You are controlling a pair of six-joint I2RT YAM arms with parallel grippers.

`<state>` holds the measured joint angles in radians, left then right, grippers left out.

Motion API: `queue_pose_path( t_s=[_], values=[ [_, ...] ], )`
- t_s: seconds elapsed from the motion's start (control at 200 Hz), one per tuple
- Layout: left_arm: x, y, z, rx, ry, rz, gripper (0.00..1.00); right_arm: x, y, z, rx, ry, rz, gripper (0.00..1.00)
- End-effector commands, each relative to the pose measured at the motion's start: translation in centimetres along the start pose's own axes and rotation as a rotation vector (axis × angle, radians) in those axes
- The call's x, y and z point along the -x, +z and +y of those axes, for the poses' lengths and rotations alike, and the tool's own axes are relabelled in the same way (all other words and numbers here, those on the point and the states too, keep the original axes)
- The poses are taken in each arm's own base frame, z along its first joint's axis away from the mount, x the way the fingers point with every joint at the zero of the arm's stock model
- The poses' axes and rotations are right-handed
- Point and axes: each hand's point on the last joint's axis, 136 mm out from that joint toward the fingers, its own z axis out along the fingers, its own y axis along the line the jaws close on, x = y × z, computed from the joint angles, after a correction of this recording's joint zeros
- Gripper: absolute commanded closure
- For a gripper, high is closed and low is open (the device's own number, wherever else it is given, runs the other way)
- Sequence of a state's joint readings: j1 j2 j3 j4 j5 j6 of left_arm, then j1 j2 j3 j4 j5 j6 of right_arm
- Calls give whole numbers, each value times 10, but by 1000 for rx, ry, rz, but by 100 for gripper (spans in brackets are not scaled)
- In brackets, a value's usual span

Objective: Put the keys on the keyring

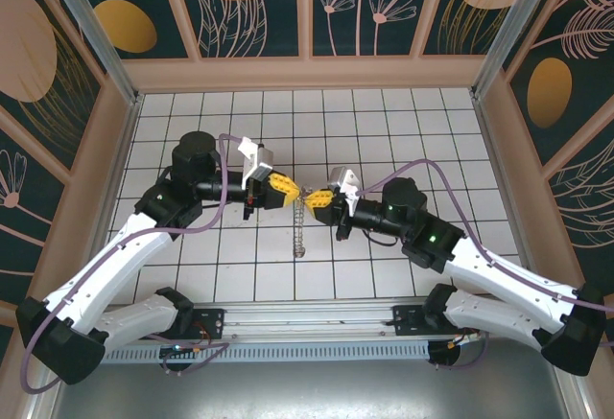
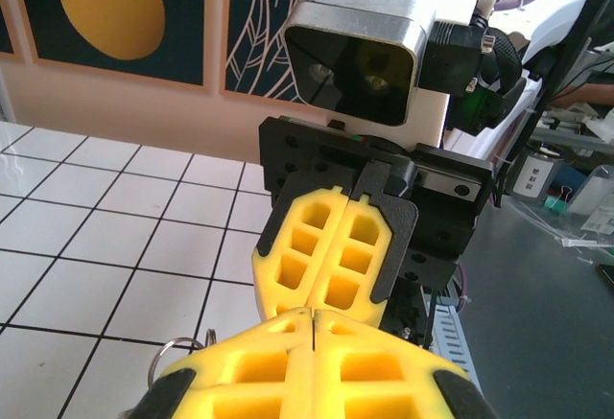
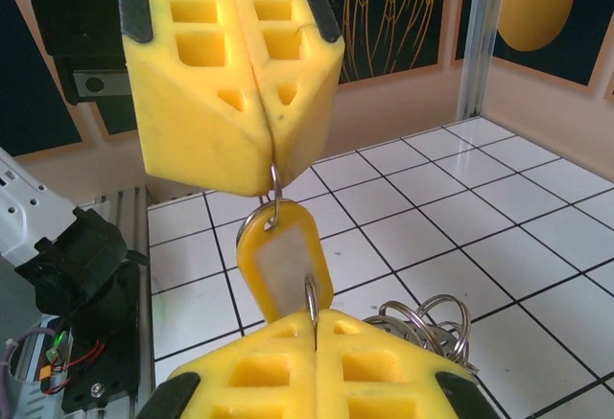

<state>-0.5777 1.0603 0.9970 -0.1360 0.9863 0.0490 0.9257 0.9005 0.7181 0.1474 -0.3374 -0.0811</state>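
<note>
Right wrist view puts the right gripper [image 3: 315, 331] closest, its yellow fingers pressed together on a thin wire loop that rises out of the seam between them. Just beside those fingers, to the right, hangs the keyring [image 3: 422, 318], a bunch of thin grey metal loops crowded together. I cannot tell which of them the pinched wire belongs to. Next out is a yellow plastic tag [image 3: 285, 261] with a pale window, hanging between the two grippers. Its small ring [image 3: 275, 200] runs up into the left gripper [image 3: 271, 177], which is likewise closed tight and nips that ring at its very tips. Beyond lie the white tiles [image 3: 499, 227] and the painted wall [image 3: 403, 16]. From above, the grippers meet tip to tip over the middle of the tiles, and a strand of the metal dangles from the meeting point towards them.

I would judge the keyring light, hard and springy, with smooth wire that slips and twists readily in soft pads. The loose loops look likely to swing and tangle. It seems best held on a bare stretch of rim close to the split, with the other gripper steadying the tag by its flat body.
</note>
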Motion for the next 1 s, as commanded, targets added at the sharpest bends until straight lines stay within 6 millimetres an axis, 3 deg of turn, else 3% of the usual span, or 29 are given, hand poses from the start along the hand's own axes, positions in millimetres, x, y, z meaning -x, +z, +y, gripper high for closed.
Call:
queue_pose_path(
  t_s=[0.0,0.43,0.996],
  values=[
    [11,0,-6,-6,36,-11,100,40,-6,3,-4,-59,-125,100],
    [-4,6,1,40,29,35,100,48,-16,9,10,-67,-169,100],
    [4,3,2,69,55,12,100,38,-8,7,5,-49,-109,100]
  ],
)
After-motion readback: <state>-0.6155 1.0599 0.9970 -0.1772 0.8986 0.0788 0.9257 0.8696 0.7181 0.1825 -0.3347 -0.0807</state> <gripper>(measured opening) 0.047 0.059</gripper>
